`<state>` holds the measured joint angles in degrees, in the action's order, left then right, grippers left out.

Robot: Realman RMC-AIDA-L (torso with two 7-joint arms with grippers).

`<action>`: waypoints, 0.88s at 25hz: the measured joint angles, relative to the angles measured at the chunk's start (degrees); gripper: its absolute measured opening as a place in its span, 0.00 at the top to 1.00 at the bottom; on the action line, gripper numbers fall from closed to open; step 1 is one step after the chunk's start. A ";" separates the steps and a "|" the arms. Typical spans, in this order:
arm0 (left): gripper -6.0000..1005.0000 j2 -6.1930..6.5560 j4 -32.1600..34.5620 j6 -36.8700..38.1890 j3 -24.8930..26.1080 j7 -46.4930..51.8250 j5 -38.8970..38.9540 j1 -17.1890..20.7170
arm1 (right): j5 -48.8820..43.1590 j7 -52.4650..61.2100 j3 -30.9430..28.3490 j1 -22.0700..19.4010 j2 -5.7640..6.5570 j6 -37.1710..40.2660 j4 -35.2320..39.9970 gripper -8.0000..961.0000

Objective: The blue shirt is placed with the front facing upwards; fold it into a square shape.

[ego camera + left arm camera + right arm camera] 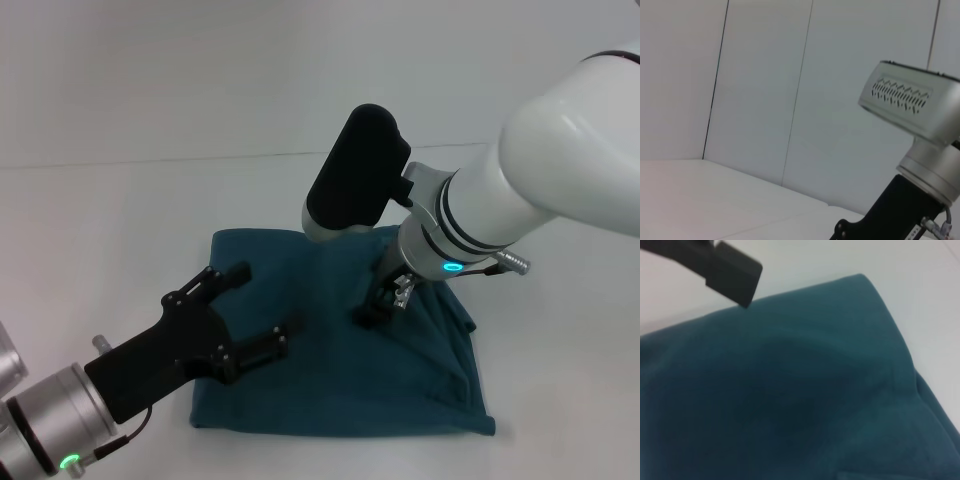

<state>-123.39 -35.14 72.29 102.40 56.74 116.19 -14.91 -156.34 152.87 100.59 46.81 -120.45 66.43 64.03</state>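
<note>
The blue shirt (pixel 330 370) is lying folded into a rough square on my white bench (pixel 120 210), bare bench showing around every edge. My left tool (pixel 262 308) is hovering spread wide over its left part; my right tool (pixel 385 305) is touching its middle, spread partway. My right wrist view is showing creases near one corner.
</note>
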 joint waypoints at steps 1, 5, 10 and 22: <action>0.07 0.00 0.00 -0.01 0.01 0.01 0.00 -0.02 | -0.14 0.12 0.18 0.02 -0.03 -0.20 -0.22 0.31; 0.07 0.00 -0.02 -0.05 0.15 0.02 0.00 -0.07 | -3.52 2.25 0.48 -0.21 -0.04 -0.75 -0.28 0.31; 0.07 0.09 -0.02 -0.06 0.17 0.06 0.01 -0.44 | -6.85 4.16 -1.67 -1.19 0.29 -0.30 0.15 0.31; 0.07 0.63 -0.02 -0.21 0.17 0.74 -0.37 -1.18 | -4.06 3.59 -7.79 -6.88 0.45 1.87 10.07 0.31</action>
<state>-122.77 -35.16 72.07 102.57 57.48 115.82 -16.09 -160.40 156.45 92.80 39.93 -120.00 68.31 74.11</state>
